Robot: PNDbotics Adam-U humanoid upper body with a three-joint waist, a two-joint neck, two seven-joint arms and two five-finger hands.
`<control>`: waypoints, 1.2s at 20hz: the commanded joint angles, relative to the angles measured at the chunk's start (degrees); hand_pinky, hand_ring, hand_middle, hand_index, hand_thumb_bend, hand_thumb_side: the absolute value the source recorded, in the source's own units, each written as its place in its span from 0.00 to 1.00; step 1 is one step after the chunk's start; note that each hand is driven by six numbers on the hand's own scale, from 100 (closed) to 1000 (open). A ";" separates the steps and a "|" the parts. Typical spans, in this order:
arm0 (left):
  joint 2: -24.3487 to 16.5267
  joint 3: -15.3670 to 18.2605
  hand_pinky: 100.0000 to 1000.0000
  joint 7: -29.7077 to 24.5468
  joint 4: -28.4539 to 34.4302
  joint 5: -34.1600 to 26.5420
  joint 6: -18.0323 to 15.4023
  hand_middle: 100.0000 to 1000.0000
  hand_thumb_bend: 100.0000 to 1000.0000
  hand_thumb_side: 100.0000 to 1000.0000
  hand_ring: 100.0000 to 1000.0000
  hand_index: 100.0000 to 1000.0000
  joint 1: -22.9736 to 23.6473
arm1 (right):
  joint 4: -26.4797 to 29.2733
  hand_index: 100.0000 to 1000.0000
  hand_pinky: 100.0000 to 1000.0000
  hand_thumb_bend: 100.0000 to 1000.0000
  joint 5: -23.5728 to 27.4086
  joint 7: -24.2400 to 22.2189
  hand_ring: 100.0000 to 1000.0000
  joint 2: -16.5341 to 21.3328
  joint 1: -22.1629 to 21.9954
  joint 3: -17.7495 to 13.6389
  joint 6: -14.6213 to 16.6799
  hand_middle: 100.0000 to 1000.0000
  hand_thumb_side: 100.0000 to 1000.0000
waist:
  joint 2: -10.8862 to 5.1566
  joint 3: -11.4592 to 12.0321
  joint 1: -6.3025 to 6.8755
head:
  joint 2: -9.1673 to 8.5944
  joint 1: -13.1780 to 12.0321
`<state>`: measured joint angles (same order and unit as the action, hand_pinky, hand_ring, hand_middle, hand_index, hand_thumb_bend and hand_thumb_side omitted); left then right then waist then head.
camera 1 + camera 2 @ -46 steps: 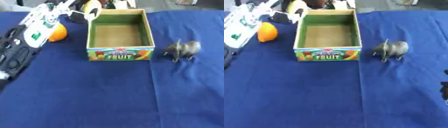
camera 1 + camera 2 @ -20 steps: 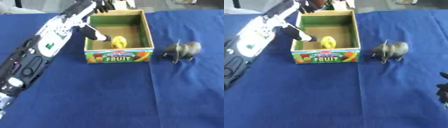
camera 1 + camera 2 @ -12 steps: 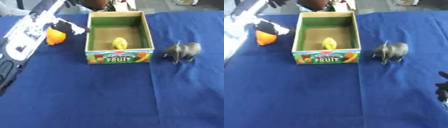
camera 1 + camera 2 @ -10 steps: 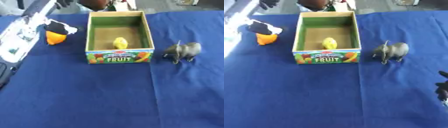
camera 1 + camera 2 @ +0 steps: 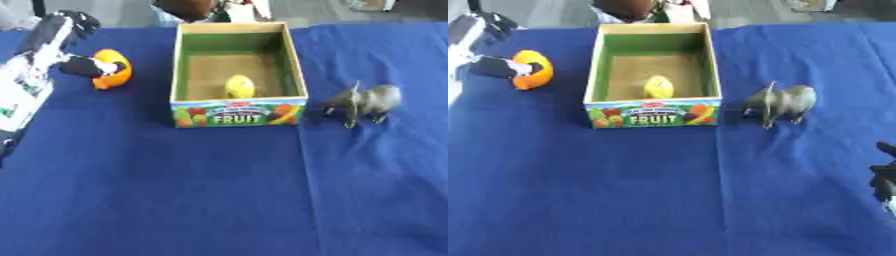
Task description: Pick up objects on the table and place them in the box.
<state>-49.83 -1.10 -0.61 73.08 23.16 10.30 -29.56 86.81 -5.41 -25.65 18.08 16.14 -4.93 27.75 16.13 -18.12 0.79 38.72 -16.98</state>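
Left eye view: left hand (image 5: pixel 83 65) fingers touch the orange (image 5: pixel 114 75), grasp unclear; lemon (image 5: pixel 239 86) lies in the box (image 5: pixel 238 113); right hand (image 5: pixel 883 182) fingers unclear.

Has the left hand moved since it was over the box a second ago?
Yes. The left hand has swung leftward away from the fruit box and now sits at the orange object.

- Both eyes look steeply down from the head onto the blue-clothed surface (image 5: pixel 175 200), facing its far edge.
- Both share the box (image 5: pixel 238 111); the right eye view sits slightly rightward, catching the right hand (image 5: pixel 884 182).
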 commanded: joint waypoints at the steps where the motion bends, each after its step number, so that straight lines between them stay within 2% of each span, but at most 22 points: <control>1: -0.92 -0.33 0.64 -0.16 -2.50 0.08 -1.48 0.60 0.64 0.20 0.66 0.75 -1.79 | 0.98 0.40 0.78 0.00 -0.26 0.09 1.00 1.50 0.59 -0.42 0.40 0.42 0.44 | -0.59 -0.27 -0.15 | -0.63 -0.14; 6: 0.26 -1.80 0.62 -2.10 -4.89 2.33 -2.59 0.55 0.63 0.24 0.60 0.73 -3.33 | 0.90 0.40 0.78 0.00 -0.54 0.16 1.00 1.24 0.67 -0.37 0.67 0.42 0.45 | 0.08 -0.87 -0.30 | -0.81 -0.35; 7: 0.51 -2.04 0.59 -2.50 -5.42 3.15 -2.52 0.48 0.48 0.27 0.54 0.66 -3.53 | 0.88 0.40 0.78 0.00 -0.60 0.19 1.00 1.20 0.68 -0.38 0.70 0.42 0.44 | 0.20 -0.94 -0.33 | -0.78 -0.37; 8: 0.74 -2.21 0.55 -2.63 -5.92 4.07 -2.28 0.40 0.25 0.25 0.46 0.57 -3.71 | 0.87 0.40 0.78 0.00 -0.66 0.23 1.00 1.17 0.69 -0.38 0.73 0.42 0.44 | 0.28 -0.97 -0.36 | -0.75 -0.37; 9: 0.92 -2.25 0.53 -2.25 -6.30 5.04 -1.83 0.34 0.14 0.22 0.42 0.52 -3.86 | 0.85 0.40 0.78 0.00 -0.72 0.27 1.00 1.15 0.68 -0.40 0.74 0.42 0.44 | 0.35 -0.98 -0.38 | -0.70 -0.39; 10: 1.09 -2.32 0.52 -1.56 -6.45 5.90 -1.39 0.32 0.10 0.21 0.40 0.50 -3.95 | 0.84 0.40 0.78 0.00 -0.77 0.30 1.00 1.12 0.69 -0.39 0.75 0.42 0.44 | 0.40 -0.99 -0.38 | -0.67 -0.41; 11: 1.20 -2.35 0.48 -0.78 -6.47 6.53 -1.04 0.23 0.00 0.19 0.33 0.42 -4.04 | 0.82 0.40 0.78 0.00 -0.80 0.30 1.00 1.09 0.69 -0.39 0.75 0.42 0.44 | 0.42 -0.97 -0.39 | -0.64 -0.41; 12: 1.30 -2.35 0.48 0.04 -6.40 6.95 -0.75 0.21 0.00 0.18 0.32 0.41 -4.10 | 0.81 0.40 0.78 0.00 -0.83 0.30 1.00 1.07 0.70 -0.39 0.74 0.42 0.44 | 0.42 -0.96 -0.38 | -0.62 -0.42; 13: 1.37 -2.20 0.44 1.05 -6.19 7.00 -0.46 0.11 0.00 0.17 0.25 0.32 -4.25 | 0.81 0.40 0.78 0.00 -0.85 0.29 1.00 1.05 0.69 -0.39 0.74 0.42 0.43 | 0.40 -0.92 -0.38 | -0.60 -0.42; 15: 1.40 -1.79 0.41 3.58 -4.79 5.96 0.13 0.05 0.00 0.17 0.22 0.27 -4.54 | 0.80 0.40 0.78 0.00 -0.86 0.28 1.00 1.03 0.66 -0.41 0.71 0.42 0.43 | 0.33 -0.83 -0.38 | -0.55 -0.41; 19: 0.97 -1.56 0.41 6.54 1.56 2.44 0.80 0.04 0.00 0.17 0.21 0.26 -5.42 | 0.79 0.40 0.78 0.00 -0.81 0.28 1.00 1.11 0.50 -0.44 0.67 0.42 0.43 | -0.06 -0.62 -0.38 | -0.34 -0.61; 24: 0.74 -3.88 0.42 4.48 11.37 0.20 0.02 0.05 0.00 0.16 0.22 0.27 -7.59 | 0.73 0.40 0.78 0.00 -0.66 0.05 1.00 1.21 0.39 -0.34 0.58 0.42 0.43 | -0.63 -0.50 -0.29 | -0.21 -1.41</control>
<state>-47.32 -4.87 4.33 81.33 23.96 10.58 -36.04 86.80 -5.94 -25.45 18.01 16.13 -4.92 28.29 16.76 -18.65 0.57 38.68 -18.07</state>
